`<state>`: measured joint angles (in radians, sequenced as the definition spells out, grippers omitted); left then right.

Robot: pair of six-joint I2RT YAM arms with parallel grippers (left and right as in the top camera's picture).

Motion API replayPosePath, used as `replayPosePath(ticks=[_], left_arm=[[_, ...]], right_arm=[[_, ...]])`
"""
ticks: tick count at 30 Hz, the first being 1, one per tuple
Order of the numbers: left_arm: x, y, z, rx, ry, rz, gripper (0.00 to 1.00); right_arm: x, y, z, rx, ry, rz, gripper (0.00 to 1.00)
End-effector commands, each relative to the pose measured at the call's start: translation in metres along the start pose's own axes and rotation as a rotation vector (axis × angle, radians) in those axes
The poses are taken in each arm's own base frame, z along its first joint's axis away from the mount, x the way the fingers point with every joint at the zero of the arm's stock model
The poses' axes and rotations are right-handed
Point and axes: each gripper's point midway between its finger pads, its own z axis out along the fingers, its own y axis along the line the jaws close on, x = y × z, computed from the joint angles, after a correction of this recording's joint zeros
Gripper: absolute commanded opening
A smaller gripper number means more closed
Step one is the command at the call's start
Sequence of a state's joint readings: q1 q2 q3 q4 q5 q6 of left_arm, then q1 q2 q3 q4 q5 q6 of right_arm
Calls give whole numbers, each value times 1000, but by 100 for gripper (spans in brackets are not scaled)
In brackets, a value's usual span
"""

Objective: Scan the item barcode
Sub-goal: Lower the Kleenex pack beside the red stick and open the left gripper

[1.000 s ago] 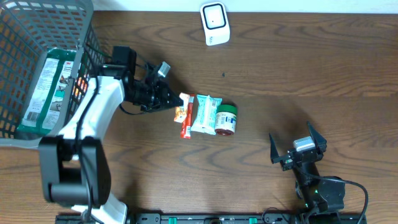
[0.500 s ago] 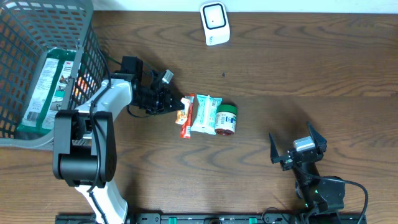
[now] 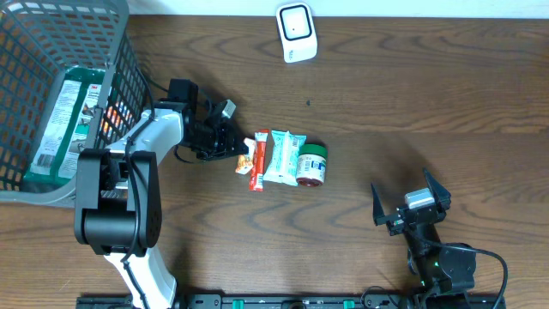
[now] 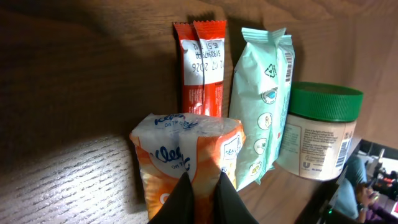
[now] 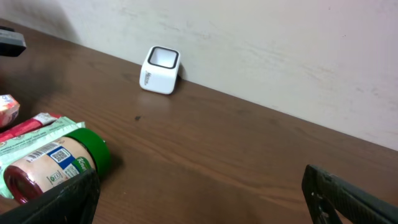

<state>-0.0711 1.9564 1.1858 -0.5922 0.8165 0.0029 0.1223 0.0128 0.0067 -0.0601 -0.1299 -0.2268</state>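
Even, sharp overhead; left wrist view's table [image 4: 62,62] heavily shadowed.

One basket [image 3: 121,57], one scanner [image 3: 296,32], one jar [image 3: 311,165], three packets [image 3: 258,163] nearby

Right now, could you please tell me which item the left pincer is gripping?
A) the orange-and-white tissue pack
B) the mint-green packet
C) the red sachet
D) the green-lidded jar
A: in the left wrist view, the left pincer is closed on the edge of the tissue pack, while the red sachet, mint-green packet and green-lidded jar sit free beyond it.
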Motion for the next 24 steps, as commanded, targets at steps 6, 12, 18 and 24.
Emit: replayPosePath(ticks=[6, 12, 18, 24], left_arm=[[5, -5, 4, 64, 23, -111, 8], [3, 0, 5, 34, 14, -103, 9], [0, 15, 5, -50, -5, -93, 9], [13, 20, 15, -52, 19, -101, 9]], right_arm=[[0, 3, 0, -10, 1, 12, 99], [0, 3, 0, -10, 1, 12, 99], [0, 3, 0, -10, 1, 12, 99], [0, 3, 0, -10, 1, 12, 99]])
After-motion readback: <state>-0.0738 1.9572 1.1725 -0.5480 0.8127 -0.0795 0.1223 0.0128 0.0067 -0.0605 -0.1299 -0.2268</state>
